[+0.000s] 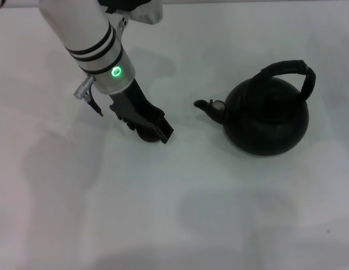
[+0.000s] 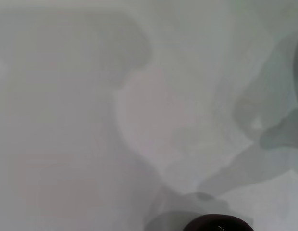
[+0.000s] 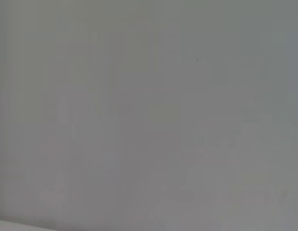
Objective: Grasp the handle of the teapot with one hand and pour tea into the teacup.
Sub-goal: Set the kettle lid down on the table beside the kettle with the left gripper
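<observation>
The black teapot [image 1: 267,117] stands at the right of the white table, its spout [image 1: 211,107] pointing left. Its ribbed black handle [image 1: 291,70] arches over the top, and nothing touches it. My left gripper [image 1: 156,133] is low over the table left of the spout and is opening around the small dark teacup [image 1: 142,134], which is mostly hidden under the fingers. The cup's rim also shows in the left wrist view [image 2: 217,224]. My right gripper is out of view, and the right wrist view shows only bare table.
The white tabletop [image 1: 180,214] stretches all around. A gap of about a cup's width lies between the left gripper and the teapot's spout. Soft shadows fall on the table near the front.
</observation>
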Action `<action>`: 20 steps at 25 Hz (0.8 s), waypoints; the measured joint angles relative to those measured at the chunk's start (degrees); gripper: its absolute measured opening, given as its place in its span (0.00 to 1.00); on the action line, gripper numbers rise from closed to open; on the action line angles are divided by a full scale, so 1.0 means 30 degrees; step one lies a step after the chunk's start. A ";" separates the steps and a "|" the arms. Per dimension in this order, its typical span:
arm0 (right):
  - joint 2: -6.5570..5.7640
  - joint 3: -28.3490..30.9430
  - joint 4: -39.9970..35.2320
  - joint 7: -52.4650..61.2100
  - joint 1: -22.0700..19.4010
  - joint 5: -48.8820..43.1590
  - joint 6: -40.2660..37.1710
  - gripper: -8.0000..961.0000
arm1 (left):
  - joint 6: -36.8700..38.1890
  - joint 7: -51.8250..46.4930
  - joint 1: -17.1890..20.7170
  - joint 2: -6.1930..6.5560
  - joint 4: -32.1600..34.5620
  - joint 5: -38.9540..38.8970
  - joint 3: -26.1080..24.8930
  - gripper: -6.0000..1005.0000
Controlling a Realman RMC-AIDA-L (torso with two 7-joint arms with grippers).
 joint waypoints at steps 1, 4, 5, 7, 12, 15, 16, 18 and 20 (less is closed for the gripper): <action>-0.0001 0.0006 0.0001 0.0001 -0.0007 0.0000 0.0010 0.69 | -0.0128 0.0009 0.0118 0.0013 0.0239 -0.0004 0.0000 0.77; -0.0001 -0.0002 0.0002 0.0000 -0.0017 -0.0002 0.0022 0.69 | -0.0546 0.0001 0.0567 0.0068 0.1130 0.0063 -0.0002 0.81; -0.0001 -0.0007 0.0002 0.0000 -0.0021 -0.0002 0.0023 0.69 | -0.0725 -0.0026 0.0792 0.0085 0.1544 0.0178 -0.0019 0.83; -0.0001 0.0025 0.0003 -0.0001 -0.0022 -0.0001 0.0035 0.69 | -0.1042 -0.0097 0.1161 0.0101 0.2395 0.0380 -0.0074 0.85; -0.0001 0.0067 0.0002 -0.0001 -0.0009 -0.0002 0.0080 0.69 | -0.2466 -0.0879 0.2081 0.0178 0.4413 0.1648 -0.0120 0.88; -0.0001 0.0083 0.0003 0.0000 -0.0004 -0.0004 0.0130 0.69 | -0.3433 -0.1260 0.2891 0.0181 0.6047 0.2478 -0.0232 0.88; 0.0000 0.0083 0.0003 0.0000 -0.0002 -0.0004 0.0133 0.69 | -0.3655 -0.1290 0.3164 0.0182 0.6616 0.2608 -0.0322 0.88; -0.0001 0.0084 -0.0011 0.0001 0.0002 -0.0002 0.0147 0.69 | -0.4024 -0.1220 0.4232 0.0177 0.8797 0.2709 -0.0912 0.88; 0.0000 0.0065 -0.0066 0.0000 0.0009 -0.0003 0.0167 0.69 | -0.4057 -0.1020 0.5407 0.0179 1.1042 0.2674 -0.1559 0.88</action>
